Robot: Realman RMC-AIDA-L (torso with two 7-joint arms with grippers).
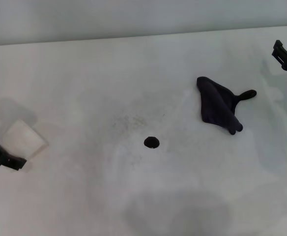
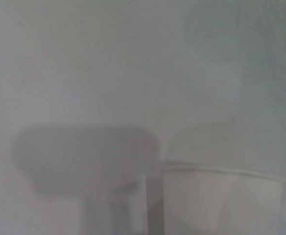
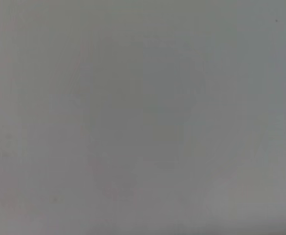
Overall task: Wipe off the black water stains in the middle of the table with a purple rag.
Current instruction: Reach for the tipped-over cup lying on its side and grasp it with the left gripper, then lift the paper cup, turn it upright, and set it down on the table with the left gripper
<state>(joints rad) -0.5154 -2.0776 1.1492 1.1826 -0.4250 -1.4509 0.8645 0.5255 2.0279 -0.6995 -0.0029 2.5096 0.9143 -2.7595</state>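
A small round glossy black water stain (image 1: 151,142) sits near the middle of the white table (image 1: 84,88). The purple rag (image 1: 217,104), very dark and crumpled, lies to the right of it and farther back, with a thin tail-like corner pointing right. My left gripper (image 1: 3,156) is at the left edge, low over the table. My right gripper (image 1: 285,55) is at the right edge, behind and right of the rag. Neither touches the rag or the stain. The right wrist view shows only bare table.
A white container lies on the table next to my left gripper; it also shows in the left wrist view (image 2: 221,200). Faint grey specks and smudges (image 1: 126,120) spread behind the stain. A grey wall runs along the table's far edge.
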